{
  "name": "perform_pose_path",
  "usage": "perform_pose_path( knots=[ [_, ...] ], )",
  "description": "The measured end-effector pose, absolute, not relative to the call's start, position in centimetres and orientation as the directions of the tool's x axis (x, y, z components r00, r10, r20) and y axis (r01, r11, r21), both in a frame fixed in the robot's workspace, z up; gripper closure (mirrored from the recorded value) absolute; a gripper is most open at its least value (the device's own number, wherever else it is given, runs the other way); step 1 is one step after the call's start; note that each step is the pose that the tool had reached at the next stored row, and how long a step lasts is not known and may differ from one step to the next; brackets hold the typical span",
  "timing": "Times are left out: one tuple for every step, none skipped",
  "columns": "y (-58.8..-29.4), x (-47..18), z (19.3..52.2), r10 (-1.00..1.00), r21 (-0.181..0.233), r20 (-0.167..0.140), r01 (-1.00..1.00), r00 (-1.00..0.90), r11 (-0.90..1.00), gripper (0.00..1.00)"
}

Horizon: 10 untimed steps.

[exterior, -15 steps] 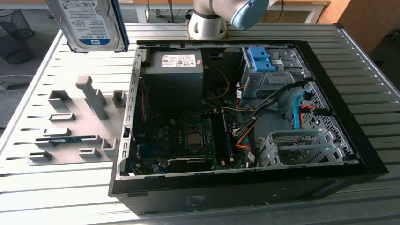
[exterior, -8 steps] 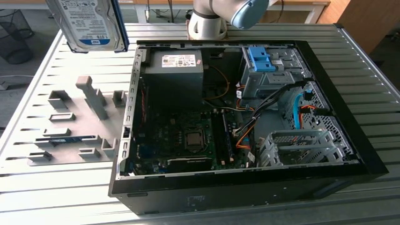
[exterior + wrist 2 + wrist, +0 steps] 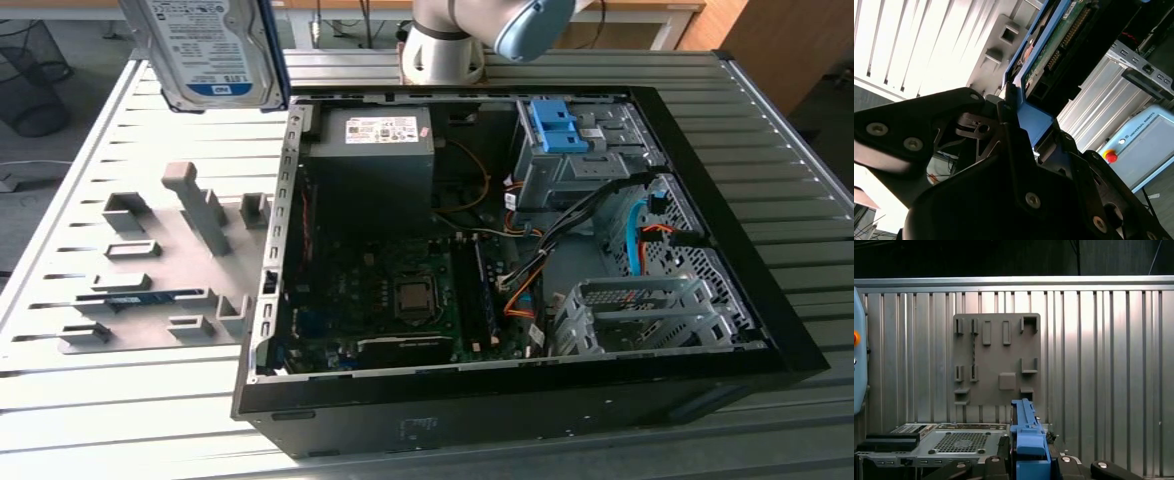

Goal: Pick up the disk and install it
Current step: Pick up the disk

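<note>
So the end effector [image 3: 1019, 115] is pinching the disk [image 3: 214, 50] by its blue frame, holding it up over the tabletop [image 3: 134, 400] beside the open computer case [image 3: 787, 330].

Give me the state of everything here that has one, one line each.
disk: lifted clear of the table, upright, label facing the exterior view, not yet installed.
gripper: shut on the disk.
case: lying on its side, open, side panel off.
blue bracket: seated in a bay inside the case.
fixture plate: lying flat on the table.
</note>
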<state>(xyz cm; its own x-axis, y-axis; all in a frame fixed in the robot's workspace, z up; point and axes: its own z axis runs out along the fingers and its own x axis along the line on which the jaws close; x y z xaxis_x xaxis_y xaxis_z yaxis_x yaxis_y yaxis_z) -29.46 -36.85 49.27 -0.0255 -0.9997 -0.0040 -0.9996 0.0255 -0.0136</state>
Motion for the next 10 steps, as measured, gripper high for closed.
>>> perform_pose_path(
  knots=[
    [-36.8, -29.0, 49.3, -1.0, -0.014, -0.004, -1.0, -0.025, 0.025, 0.63],
    [-36.8, -28.6, 49.3, -1.0, -0.014, -0.004, -1.0, -0.025, 0.025, 0.63],
    [-36.8, -28.2, 49.3, -1.0, -0.014, -0.004, -1.0, -0.025, 0.026, 0.63],
    [-36.8, -27.9, 49.3, -1.0, -0.014, -0.004, -1.0, -0.025, 0.025, 0.63],
    [-36.8, -27.5, 49.3, -1.0, -0.014, -0.004, -1.0, -0.025, 0.026, 0.63],
    [-36.8, -27.1, 49.3, -1.0, -0.014, -0.004, -1.0, -0.025, 0.026, 0.63],
    [-36.8, -26.7, 49.3, -1.0, -0.014, -0.004, -1.0, -0.025, 0.025, 0.63],
    [-36.8, -26.3, 49.3, -1.0, -0.014, -0.004, -1.0, -0.025, 0.026, 0.63],
    [-36.8, -25.9, 49.2, -1.0, -0.014, -0.004, -1.0, -0.025, 0.025, 0.63],
    [-36.8, -25.5, 49.2, -1.0, -0.014, -0.004, -1.0, -0.025, 0.025, 0.63]
  ],
)
